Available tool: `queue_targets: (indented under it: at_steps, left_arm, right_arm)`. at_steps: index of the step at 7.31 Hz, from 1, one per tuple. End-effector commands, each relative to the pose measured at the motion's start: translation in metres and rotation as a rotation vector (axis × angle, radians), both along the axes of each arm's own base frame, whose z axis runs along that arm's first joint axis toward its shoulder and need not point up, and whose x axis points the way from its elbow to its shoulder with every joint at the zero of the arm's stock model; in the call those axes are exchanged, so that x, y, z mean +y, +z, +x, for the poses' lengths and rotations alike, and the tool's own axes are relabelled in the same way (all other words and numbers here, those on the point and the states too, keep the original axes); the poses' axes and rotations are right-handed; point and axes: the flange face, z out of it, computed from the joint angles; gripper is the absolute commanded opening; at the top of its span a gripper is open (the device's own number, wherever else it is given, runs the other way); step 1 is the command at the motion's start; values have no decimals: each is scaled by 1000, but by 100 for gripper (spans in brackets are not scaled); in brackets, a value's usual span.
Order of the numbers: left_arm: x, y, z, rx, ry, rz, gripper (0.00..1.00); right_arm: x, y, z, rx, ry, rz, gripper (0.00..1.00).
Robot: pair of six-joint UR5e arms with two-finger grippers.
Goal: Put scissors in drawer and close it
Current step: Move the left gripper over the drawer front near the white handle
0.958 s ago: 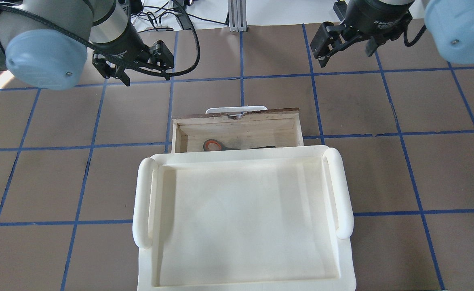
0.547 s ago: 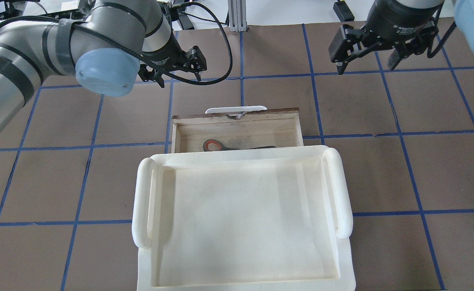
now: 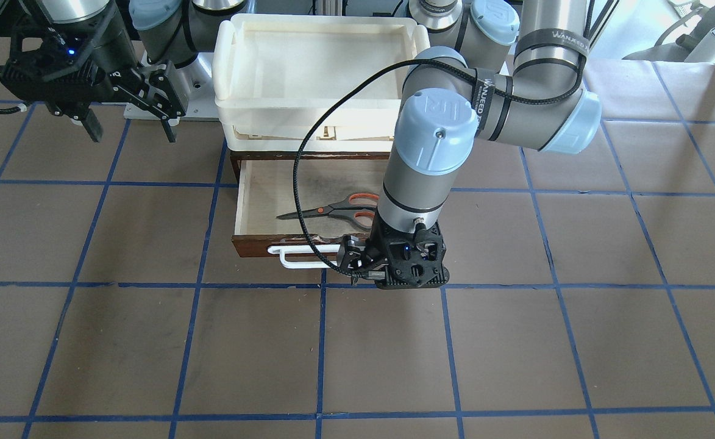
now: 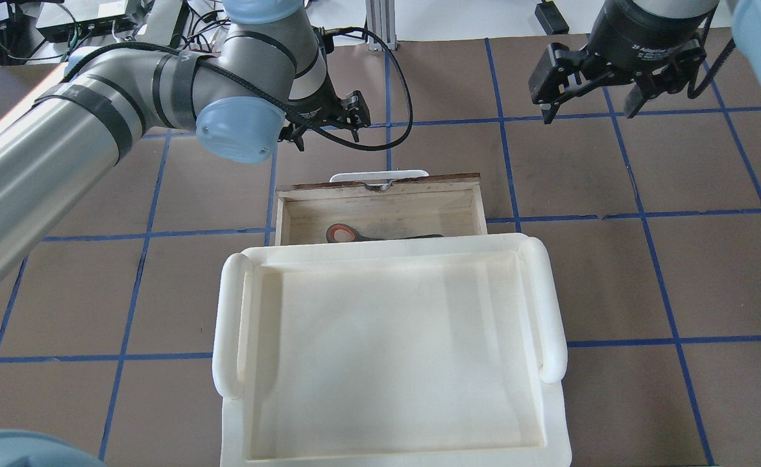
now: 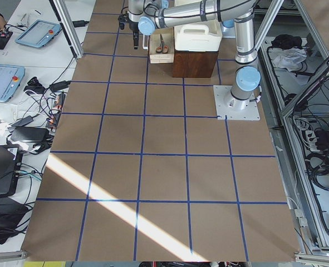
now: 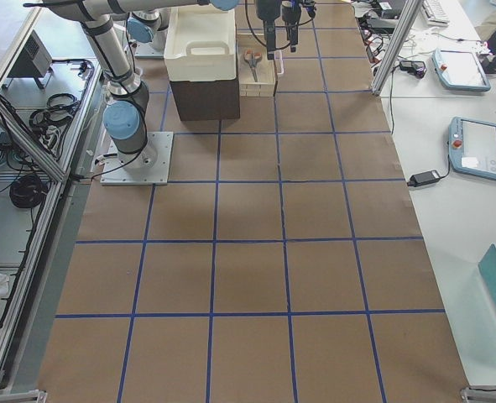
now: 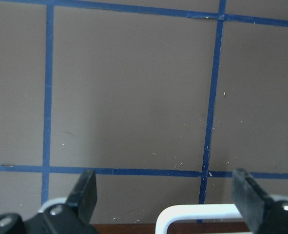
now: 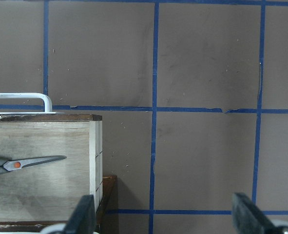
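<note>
The drawer [image 4: 380,187] stands pulled out from under the cream tray, its white wire handle [image 4: 380,175] on the far side. The scissors [image 4: 354,233] lie flat inside it, and also show in the front view [image 3: 333,210] and the right wrist view [image 8: 31,162]. My left gripper [image 4: 325,136] is open and empty, hovering just beyond the handle, which shows low between its fingers in the left wrist view [image 7: 197,214]. My right gripper [image 4: 588,113] is open and empty, off to the drawer's right and further back.
A cream-white plastic tray [image 4: 231,324] sits on top of the dark wooden cabinet [image 6: 204,96] that houses the drawer. The brown table with its blue tape grid [image 4: 640,214] spreads around it. Operator desks with tablets [image 6: 474,147] lie beyond the table.
My left arm has swung right and inward, bringing its open gripper from the far left to just beyond the drawer handle. My right gripper has shifted slightly right. Drawer and scissors have not moved.
</note>
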Motion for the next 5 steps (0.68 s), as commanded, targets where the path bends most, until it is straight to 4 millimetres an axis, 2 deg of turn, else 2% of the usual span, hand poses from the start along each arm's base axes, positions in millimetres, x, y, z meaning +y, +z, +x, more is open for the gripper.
queue_targets:
  at_steps: [1, 5]
  left_arm:
    - [-2, -24, -13, -9, 17, 31, 100]
    - [0, -37, -14, -16, 14, 77, 100]
  right_arm:
    - [2, 1, 0, 0, -2, 3, 100]
    - [4, -4, 1, -7, -7, 14, 100]
